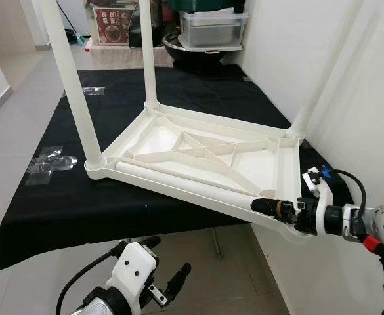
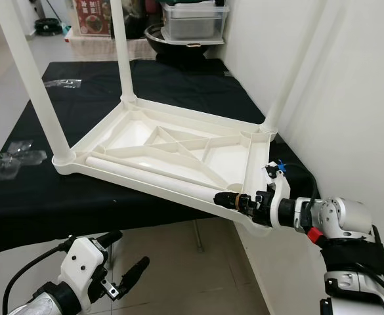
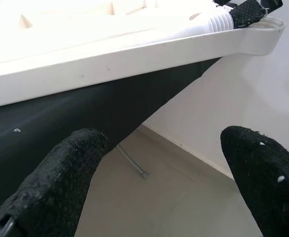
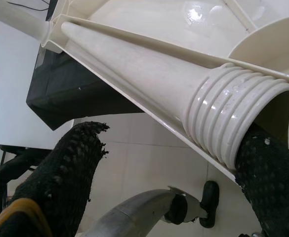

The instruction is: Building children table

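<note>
The white children's table top (image 1: 287, 172) lies upside down on a black-covered table (image 1: 60, 197). Three white legs (image 1: 73, 79) stand up from its corners. A fourth, loose leg (image 1: 185, 180) lies inside the top along the near rim, with its threaded end (image 4: 238, 113) at the near right corner. My right gripper (image 1: 270, 207) is at that corner, open. Its fingers (image 4: 70, 168) straddle the threaded end and the rim; one pad rests by the threads. My left gripper (image 1: 165, 262) hangs open below the table's front edge, holding nothing.
A white wall (image 1: 349, 79) runs close along the right side. Strips of clear tape are stuck on the black cloth at the left. Storage boxes and a pot (image 1: 211, 29) stand behind the table. Tiled floor (image 1: 205, 275) lies below the front edge.
</note>
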Tool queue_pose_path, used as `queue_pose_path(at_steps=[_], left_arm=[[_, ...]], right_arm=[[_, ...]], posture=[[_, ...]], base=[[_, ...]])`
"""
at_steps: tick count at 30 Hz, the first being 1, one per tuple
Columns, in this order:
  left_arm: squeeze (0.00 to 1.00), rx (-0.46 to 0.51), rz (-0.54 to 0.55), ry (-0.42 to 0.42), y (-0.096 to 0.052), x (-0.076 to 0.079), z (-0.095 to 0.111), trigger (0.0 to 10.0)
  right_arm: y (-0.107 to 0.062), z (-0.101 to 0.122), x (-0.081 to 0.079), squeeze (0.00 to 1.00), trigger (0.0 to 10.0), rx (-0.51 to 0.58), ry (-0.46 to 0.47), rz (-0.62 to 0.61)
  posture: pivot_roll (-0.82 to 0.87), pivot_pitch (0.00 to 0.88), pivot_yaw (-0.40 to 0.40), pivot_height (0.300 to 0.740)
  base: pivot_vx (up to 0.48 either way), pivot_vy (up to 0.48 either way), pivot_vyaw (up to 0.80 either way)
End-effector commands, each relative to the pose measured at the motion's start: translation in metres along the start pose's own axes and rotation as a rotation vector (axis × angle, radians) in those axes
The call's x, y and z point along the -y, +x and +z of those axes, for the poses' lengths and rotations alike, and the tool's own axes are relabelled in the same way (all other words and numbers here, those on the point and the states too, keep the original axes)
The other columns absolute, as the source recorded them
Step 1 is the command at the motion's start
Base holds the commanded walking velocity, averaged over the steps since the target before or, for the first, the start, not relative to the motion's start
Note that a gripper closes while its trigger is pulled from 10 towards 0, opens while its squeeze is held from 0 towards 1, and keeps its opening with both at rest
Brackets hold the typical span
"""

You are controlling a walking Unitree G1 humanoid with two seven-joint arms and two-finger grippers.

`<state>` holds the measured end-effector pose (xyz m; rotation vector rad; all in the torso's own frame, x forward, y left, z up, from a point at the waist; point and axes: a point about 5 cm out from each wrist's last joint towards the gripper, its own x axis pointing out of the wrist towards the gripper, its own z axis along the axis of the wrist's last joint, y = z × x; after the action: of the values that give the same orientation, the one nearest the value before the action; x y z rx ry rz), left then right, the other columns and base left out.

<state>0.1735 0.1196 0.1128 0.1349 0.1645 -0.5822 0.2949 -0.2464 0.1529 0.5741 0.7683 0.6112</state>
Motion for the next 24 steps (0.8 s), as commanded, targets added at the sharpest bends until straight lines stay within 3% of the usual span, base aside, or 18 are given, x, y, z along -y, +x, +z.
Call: queue_pose_path(at_steps=[1,14,18,24], left_arm=[[0.00,-0.002,-0.003,0.008,0.000,0.002,-0.001,10.0],[0.00,-0.003,0.007,0.002,0.000,0.004,-0.001,10.0],[0.00,-0.006,0.007,-0.001,0.000,0.004,-0.002,10.0],[0.00,-0.007,0.008,-0.001,0.001,0.004,-0.002,10.0]], right_arm=[[0.005,0.002,-0.010,0.00,10.0,0.001,0.004,0.062],[0.012,0.012,-0.022,0.00,10.0,0.096,0.044,0.193],[0.012,0.021,-0.029,0.00,10.0,0.147,0.042,0.292],[0.021,0.015,-0.035,0.00,10.0,0.111,0.039,0.351]], posture=[[0.06,0.073,-0.107,0.740],[0.07,0.069,-0.117,0.740],[0.07,0.067,-0.121,0.740],[0.07,0.069,-0.121,0.740]], base=[[0.000,0.000,0.00],[0.000,0.000,0.00],[0.000,0.000,0.00],[0.000,0.000,0.00]])
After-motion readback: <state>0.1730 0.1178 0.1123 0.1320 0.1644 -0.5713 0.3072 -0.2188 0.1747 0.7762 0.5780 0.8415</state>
